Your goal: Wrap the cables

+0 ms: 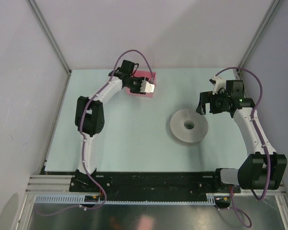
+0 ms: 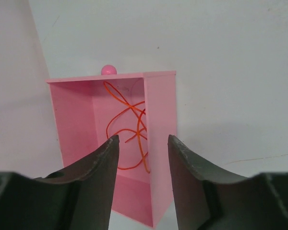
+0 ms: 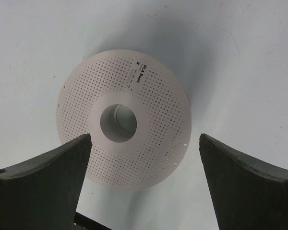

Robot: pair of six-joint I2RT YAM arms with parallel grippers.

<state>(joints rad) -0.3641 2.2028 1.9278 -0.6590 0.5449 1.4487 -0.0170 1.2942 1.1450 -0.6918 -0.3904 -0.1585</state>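
The top view looks steeply down on the table point(image 1: 134, 143) from its near edge. The right wrist view sits close above the spool point(image 3: 123, 120), probably near-vertical. The left wrist view, left of the spool, closely faces a pink box point(image 2: 158, 115). The top view shares both.

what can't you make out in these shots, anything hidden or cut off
Left wrist: part of the cable loop and the near left corner of the pink box sit behind the jaws; the pink ball shows only above the back wall.
Top external: cable not visible; the left gripper covers much of the box.
Right wrist: print under "PLA Basic" on the spool too small to read.
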